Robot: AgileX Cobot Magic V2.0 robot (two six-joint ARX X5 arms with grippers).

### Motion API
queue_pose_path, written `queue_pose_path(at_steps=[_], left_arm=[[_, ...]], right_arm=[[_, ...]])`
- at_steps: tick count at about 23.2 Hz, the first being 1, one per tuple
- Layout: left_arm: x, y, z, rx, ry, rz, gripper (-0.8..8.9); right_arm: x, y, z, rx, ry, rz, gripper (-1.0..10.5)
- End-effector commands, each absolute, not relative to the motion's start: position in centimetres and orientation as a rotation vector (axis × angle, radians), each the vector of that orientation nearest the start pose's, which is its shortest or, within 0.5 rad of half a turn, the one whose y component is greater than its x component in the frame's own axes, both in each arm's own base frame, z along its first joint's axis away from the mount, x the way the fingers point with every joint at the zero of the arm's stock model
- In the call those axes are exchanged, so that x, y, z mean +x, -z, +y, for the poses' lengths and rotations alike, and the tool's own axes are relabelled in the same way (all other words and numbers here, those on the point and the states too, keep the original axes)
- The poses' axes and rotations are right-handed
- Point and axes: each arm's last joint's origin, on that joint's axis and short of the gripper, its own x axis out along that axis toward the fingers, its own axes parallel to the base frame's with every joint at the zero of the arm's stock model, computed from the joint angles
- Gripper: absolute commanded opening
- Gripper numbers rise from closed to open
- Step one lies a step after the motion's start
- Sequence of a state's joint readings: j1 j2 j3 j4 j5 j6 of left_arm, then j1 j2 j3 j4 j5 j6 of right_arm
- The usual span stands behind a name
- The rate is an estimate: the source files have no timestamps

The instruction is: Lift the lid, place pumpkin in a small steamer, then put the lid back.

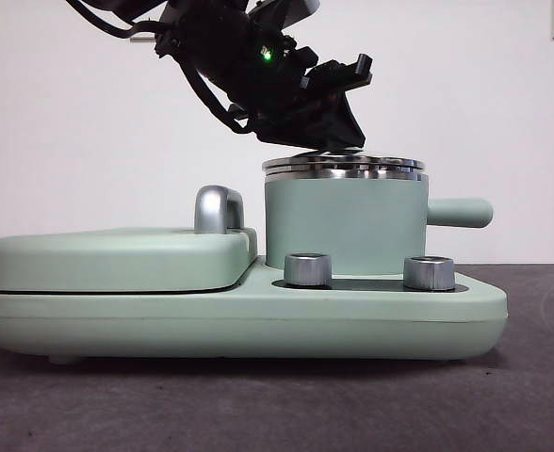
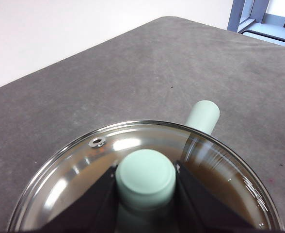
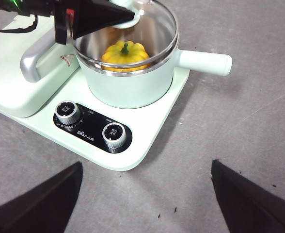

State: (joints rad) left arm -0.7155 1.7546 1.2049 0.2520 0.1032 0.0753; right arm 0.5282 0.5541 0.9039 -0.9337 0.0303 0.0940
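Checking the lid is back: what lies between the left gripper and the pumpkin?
The lid: left gripper clamps its knob, and the right wrist view shows the pumpkin beneath the glass.

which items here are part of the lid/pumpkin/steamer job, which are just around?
In the job:
- round glass lid with steel rim, on the pot
- yellow-orange ribbed pumpkin, inside the pot
- mint-green cylindrical steamer pot
- left hand, shut on the lid's knob

Just around:
- flat mint-green griddle cover
- two steel dials
- right hand, open, waiting
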Motion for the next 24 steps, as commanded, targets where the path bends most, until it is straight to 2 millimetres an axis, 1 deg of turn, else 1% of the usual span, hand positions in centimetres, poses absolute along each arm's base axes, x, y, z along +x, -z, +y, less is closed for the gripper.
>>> queue_pose_path(at_steps=[1,6,12,13,15,16,17,21,24], left_arm=[[30.2,-26.9,-26.8,0.146,0.829,0.233,0.10],[30.2,-26.9,-26.9,0.143,0.836,0.230,0.10],[30.4,-25.7,-27.2,0.150,0.861,0.269,0.10],[30.4,-25.8,-27.3,0.149,0.862,0.265,0.51],[30.3,-25.9,-27.3,0.146,0.863,0.257,2.47],[30.3,-26.0,-27.3,0.146,0.863,0.257,2.84],[30.3,-26.0,-27.3,0.146,0.863,0.257,2.83],[29.6,-27.6,-26.7,0.142,0.863,0.237,2.83],[28.5,-29.6,-25.3,0.142,0.855,0.268,2.82]], right_arm=[[7.5,-33.1,4.3,-0.068,-0.456,0.586,4.1],[7.5,-33.1,4.3,-0.068,-0.456,0.586,4.1],[7.5,-33.1,4.3,-0.068,-0.456,0.587,4.1],[7.5,-33.1,4.3,-0.068,-0.456,0.587,4.1],[7.5,-33.1,4.3,-0.068,-0.456,0.587,4.1],[7.5,-33.1,4.3,-0.068,-0.456,0.587,4.1],[7.5,-33.1,4.3,-0.067,-0.456,0.586,4.1],[7.5,-33.1,4.3,-0.068,-0.456,0.586,4.1],[7.5,-33.1,4.3,-0.068,-0.456,0.586,4.1]])
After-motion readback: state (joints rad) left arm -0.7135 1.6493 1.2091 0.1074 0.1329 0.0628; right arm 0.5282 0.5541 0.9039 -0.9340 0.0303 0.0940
